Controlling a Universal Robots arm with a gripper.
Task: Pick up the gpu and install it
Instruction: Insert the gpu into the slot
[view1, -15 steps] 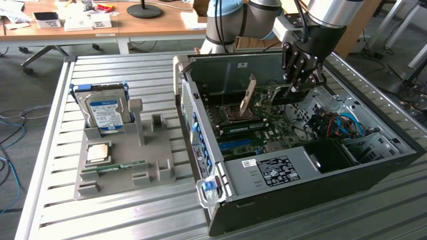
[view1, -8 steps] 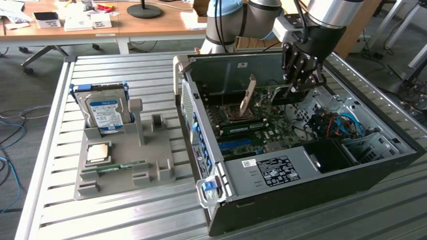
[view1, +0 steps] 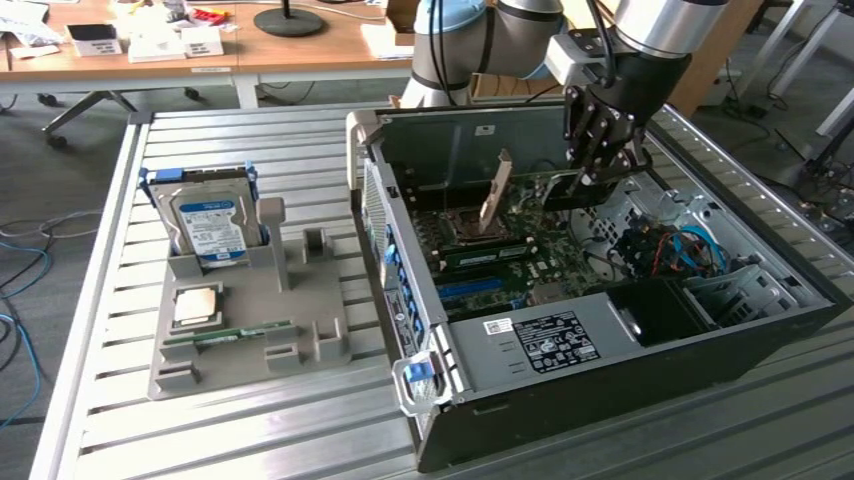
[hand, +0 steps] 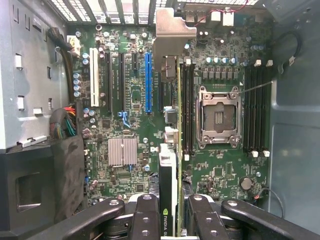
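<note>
- The gripper (hand: 170, 220) is closed narrowly on the gpu (hand: 168, 170), which is held above the motherboard (hand: 220, 170) inside the case (view1: 641, 380), at the upper right of the exterior view.
- Risk: the card hangs beside the blue slot (hand: 147, 82), not over it. If lowered here, the memory slots (hand: 187, 110) would likely be struck.
- The card is held edge-on, long axis parallel to the slots, with the silver bracket (hand: 172, 30) towards the vented case wall.

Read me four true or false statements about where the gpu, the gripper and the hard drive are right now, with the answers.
1. The gripper is shut on the gpu. True.
2. The hard drive stands upright in the grey tray. True.
3. The gpu lies on the grey tray. False: it is held over the motherboard, inside the computer case.
4. The computer case has its side panel on. False: the side is open and the motherboard shows.
</note>
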